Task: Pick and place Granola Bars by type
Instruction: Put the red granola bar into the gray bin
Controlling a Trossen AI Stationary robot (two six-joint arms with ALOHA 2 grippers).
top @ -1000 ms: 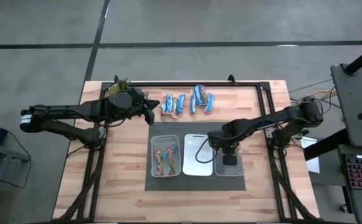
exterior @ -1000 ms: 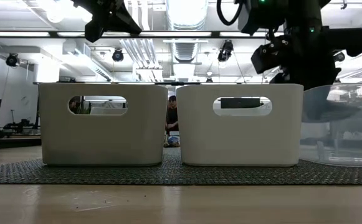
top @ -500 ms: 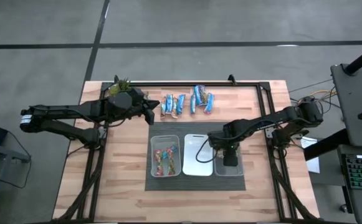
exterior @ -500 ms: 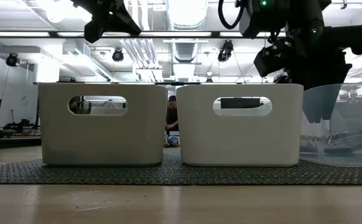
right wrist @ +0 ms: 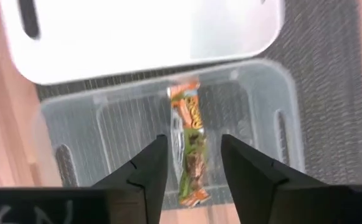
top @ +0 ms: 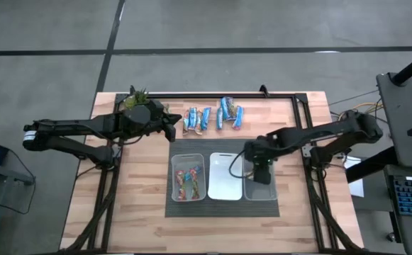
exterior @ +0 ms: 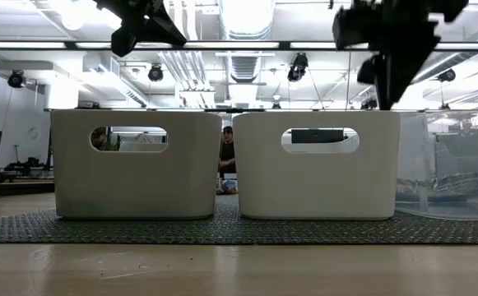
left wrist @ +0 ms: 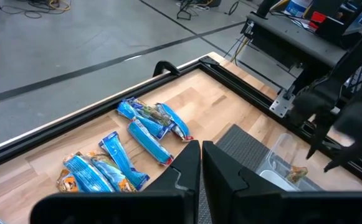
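Three bins sit side by side on a dark mat (top: 223, 205): the left bin (top: 188, 177) holds a heap of colourful bars (top: 186, 181), the middle bin (top: 225, 176) shows nothing inside, and the clear right bin (right wrist: 168, 124) holds one orange-and-green bar (right wrist: 189, 140) lying flat, its long axis across the bin's width. The right gripper (right wrist: 193, 163) hangs above that bin with fingers spread and nothing between them, apart from the bar. Blue bars (top: 213, 117) lie in two loose clusters on bare wood near the table's far edge, roughly parallel with long axes running front to back, just beside the left gripper (top: 171, 127), whose fingers are pressed together, with a small plant (top: 137, 94) behind that arm.
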